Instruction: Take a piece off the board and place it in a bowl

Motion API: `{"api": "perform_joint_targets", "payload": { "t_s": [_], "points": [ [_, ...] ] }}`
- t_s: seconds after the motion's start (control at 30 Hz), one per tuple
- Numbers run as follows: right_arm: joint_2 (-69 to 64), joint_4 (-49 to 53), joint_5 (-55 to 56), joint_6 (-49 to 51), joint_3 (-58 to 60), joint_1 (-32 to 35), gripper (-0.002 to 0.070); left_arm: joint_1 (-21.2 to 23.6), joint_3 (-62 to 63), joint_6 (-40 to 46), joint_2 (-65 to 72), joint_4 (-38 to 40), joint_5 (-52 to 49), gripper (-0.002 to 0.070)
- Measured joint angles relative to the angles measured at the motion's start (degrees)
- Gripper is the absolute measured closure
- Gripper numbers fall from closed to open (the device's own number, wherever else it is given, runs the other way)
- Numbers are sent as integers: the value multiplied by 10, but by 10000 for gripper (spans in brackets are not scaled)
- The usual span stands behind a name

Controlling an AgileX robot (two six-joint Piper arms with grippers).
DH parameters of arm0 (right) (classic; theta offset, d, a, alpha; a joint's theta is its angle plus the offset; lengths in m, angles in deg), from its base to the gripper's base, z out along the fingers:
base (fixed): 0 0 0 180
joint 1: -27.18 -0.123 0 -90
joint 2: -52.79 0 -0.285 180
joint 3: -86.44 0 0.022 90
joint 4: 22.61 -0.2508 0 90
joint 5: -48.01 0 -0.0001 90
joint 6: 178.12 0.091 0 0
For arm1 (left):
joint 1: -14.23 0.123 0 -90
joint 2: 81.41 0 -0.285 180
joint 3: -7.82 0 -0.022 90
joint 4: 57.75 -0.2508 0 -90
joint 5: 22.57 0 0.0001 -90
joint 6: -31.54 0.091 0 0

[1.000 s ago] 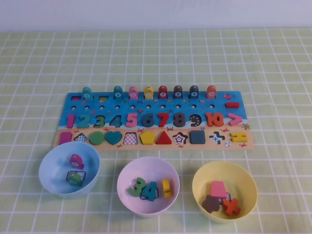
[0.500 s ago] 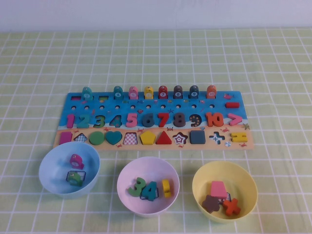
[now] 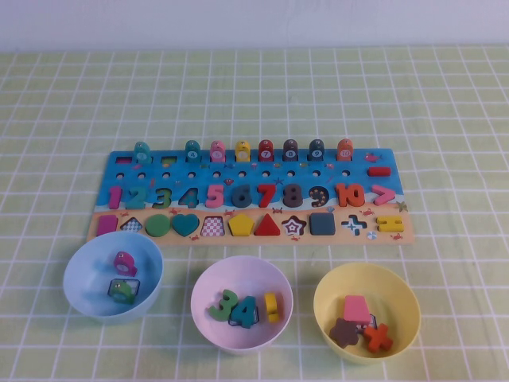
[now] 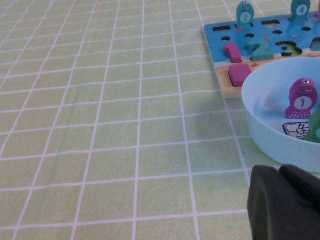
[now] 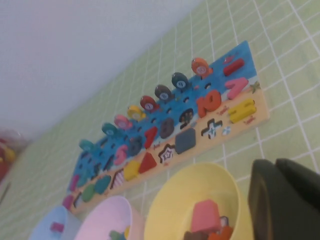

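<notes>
High view, piece [image 3: 322,224]: I see the slate-blue square seated in the board [image 3: 238,163] on its sandy strip, between star slot and plus cutout.
Bowl [image 3: 402,294]: pale yellow, near the board, holding other shapes.
Left gripper [image 4: 287,205]: beside the blue bowl [image 4: 265,125]; grip unreadable.
Right gripper [image 5: 287,200]: near the yellow bowl; grip unreadable.

The long wooden puzzle board with a blue top and sandy lower strip [image 3: 246,195] carries coloured wooden numerals 1 to 10 except 3, 4 and 9, then a pink ">" sign [image 3: 383,195] and a yellow "=" sign [image 3: 390,224]. The purple fish peg [image 4: 301,99] in the light blue plastic bowl [image 4: 265,132] reads "1"
</notes>
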Motion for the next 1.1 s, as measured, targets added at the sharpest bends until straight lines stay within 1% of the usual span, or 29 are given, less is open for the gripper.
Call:
{"api": "perform_joint_targets", "payload": {
  "t_s": [0.1,0.17,0.3,0.33,0.43,0.5,0.6,0.73,0.83,1.1],
  "points": [
    [-62,70,-44,-2,-62,0,694,0,0,0,0,0,0,679],
    [-121,137,-89,-5,-122,0,694,0,0,0,0,0,0,679],
    [-251,243,-191,-53,-258,0,694,0,0,0,0,0,0,679],
    [-297,257,-225,-80,-292,0,694,0,0,0,0,0,0,679],
    [-397,274,-298,-121,-376,0,694,0,0,0,0,0,0,679],
    [-476,280,-354,-142,-442,0,694,0,0,0,0,0,0,679],
    [-558,292,-427,-161,-510,0,694,0,0,0,0,0,0,679],
    [-646,315,-465,-164,-578,-5,694,0,0,0,0,0,0,679],
    [-696,341,-472,-138,-627,-25,694,0,0,0,0,0,0,679],
    [-846,470,-476,-42,-762,-144,694,0,0,0,0,0,0,679]
  ]
}}
